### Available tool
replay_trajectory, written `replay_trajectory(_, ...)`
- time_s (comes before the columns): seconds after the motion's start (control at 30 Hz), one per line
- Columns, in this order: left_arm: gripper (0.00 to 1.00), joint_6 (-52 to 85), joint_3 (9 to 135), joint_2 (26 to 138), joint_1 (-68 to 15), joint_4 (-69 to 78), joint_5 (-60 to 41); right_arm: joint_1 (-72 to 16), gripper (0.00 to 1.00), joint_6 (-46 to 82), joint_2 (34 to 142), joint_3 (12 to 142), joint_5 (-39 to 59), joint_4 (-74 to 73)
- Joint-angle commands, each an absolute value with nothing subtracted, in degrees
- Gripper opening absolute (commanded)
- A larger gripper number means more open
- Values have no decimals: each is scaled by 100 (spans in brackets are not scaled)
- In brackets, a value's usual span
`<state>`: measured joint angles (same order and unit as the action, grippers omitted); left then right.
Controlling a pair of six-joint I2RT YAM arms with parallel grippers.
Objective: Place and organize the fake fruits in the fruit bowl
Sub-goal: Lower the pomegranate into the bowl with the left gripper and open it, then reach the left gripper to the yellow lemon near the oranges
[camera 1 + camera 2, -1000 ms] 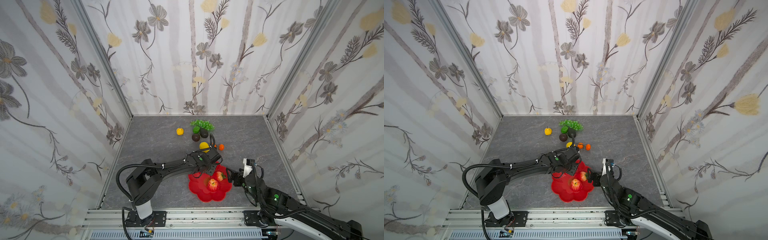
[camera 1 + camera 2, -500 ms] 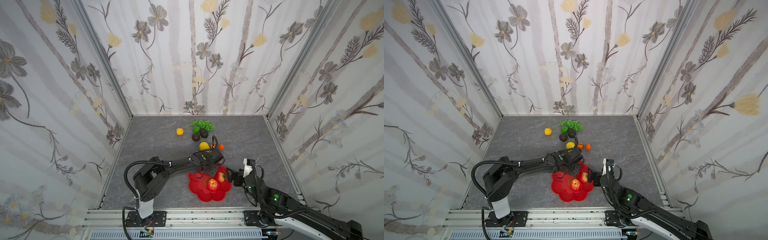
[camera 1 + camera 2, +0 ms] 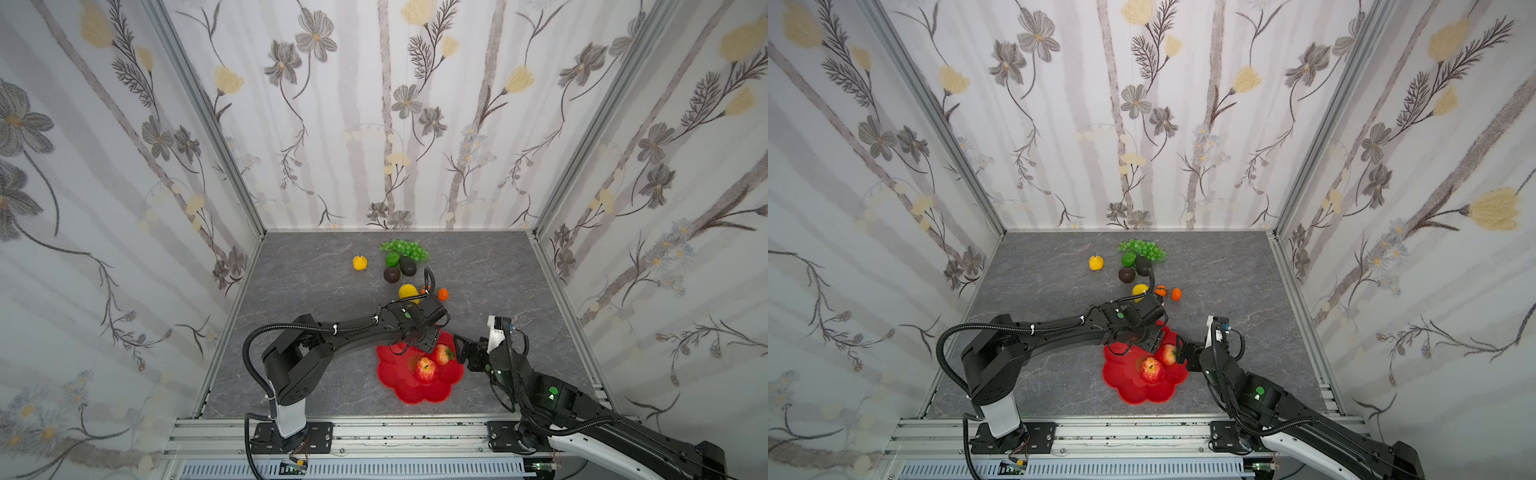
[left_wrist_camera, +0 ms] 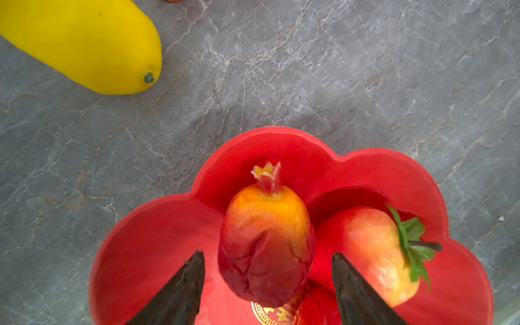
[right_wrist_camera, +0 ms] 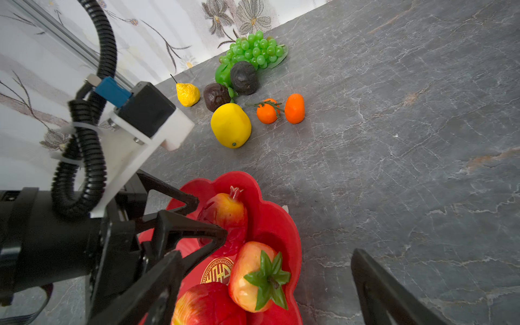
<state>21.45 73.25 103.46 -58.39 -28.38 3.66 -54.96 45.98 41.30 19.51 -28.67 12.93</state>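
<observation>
The red fruit bowl (image 4: 154,239) bears a gold emblem (image 5: 218,271); the lemon (image 4: 84,42) is yellow, the tabletop (image 4: 337,70) grey-veined marble.

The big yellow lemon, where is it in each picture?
In a top view: the big smooth yellow plastic lemon lies on the grey marbled tabletop, behind the scalloped red plastic bowl.
In a top view: lemon behind the bowl again.
Left wrist view: lemon on the tabletop beyond the bowl's rim.
Right wrist view: lemon beyond the bowl too.
Shared landmark: the red bowl.

Both top views look down from high; wrist views closely share the fruit bowl (image 4: 157,239).
</observation>
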Motion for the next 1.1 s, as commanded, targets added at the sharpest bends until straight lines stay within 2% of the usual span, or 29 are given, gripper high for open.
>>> replay_trajectory(0.0,75,2248,7278,10143,-5810,-2812,414,-5404,93,4619,4229,2072,-2821,1353)
replay_trajectory(0.27,79,2389,6870,9142,-5515,-2593,262,-5070,93,4388,4473,2319,-2463,1402)
replay_trajectory(0.47,82,2435,7009,8848,-4665,-2737,50,-4979,93,4343,4500,2409,-2331,1424)
replay_trajectory(0.73,83,2361,7921,9703,-3663,-3203,-52,-4968,93,4368,4476,2430,-2260,1485)
replay_trajectory(1.07,84,3065,9080,11118,-3644,-3365,-272,-4966,93,4421,4500,2302,-2255,1468)
